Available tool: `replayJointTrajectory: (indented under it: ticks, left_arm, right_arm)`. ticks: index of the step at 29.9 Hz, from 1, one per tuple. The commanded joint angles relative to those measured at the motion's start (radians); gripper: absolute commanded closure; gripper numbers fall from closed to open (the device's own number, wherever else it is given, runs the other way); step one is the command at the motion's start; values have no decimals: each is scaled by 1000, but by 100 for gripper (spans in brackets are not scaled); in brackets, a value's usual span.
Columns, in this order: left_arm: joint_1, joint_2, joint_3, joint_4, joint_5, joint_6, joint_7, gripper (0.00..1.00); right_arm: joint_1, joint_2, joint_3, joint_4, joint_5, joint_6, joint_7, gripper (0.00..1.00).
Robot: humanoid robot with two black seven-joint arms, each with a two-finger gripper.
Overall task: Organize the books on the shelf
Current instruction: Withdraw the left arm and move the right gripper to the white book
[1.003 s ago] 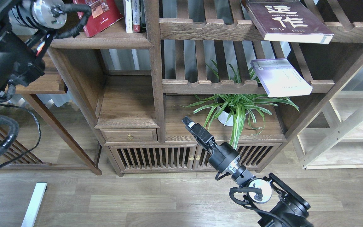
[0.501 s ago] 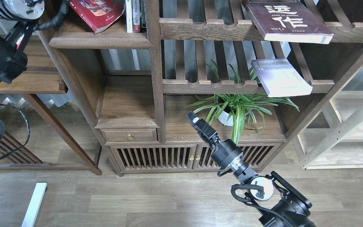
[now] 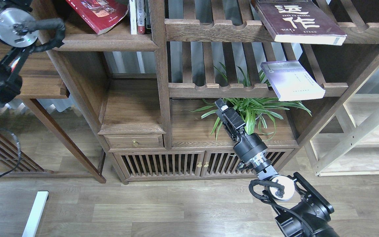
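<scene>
While the red book (image 3: 98, 13) lies tilted on the solid shelf (image 3: 107, 42) at upper left, the maroon book (image 3: 296, 21) and lavender book (image 3: 291, 80) rest on slatted shelves at right. At centre, the right gripper (image 3: 224, 110) points at the plant (image 3: 252, 113), holding nothing; whether its fingers are spread, I cannot tell. The left gripper is out of view.

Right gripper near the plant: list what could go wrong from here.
1. The right gripper is raised in front of the potted plant; going further up, it may snag leaves or tip the pot.
2. The lavender book overhangs its slatted rail; a nudge from below could drop it.
3. The maroon book also juts past its rail and might slide off if bumped.
</scene>
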State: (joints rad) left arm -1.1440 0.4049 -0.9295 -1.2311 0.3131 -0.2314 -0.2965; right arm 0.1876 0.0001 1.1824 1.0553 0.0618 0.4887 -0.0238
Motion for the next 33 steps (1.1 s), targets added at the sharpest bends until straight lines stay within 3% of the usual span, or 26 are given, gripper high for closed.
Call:
replayJointTrajectory:
  ticks: [1,5,9,18,33]
  left_arm:
    - [110,57,-54,-166,1,-28,-27,1]
    - [236,120,-126,-287,3,-103,-27,1]
    - [369,137,-208,-343,1,-257,-24,1]
    - [584,103,-256,-343,-8,-257,-15,1]
    - [717,-106,-239,-344,-23,-257,19,5]
  right_arm:
    - [1,-37,2,58,55,0,-1,30]
    - [-11,-81,23,104,78,0,-1,32]
    - [-40,-83,66,106,81,0,-1,32]
    - [-59,-100,143,84,110,0,1,31]
    - [-69,-101,189,8,176,0,10,30]
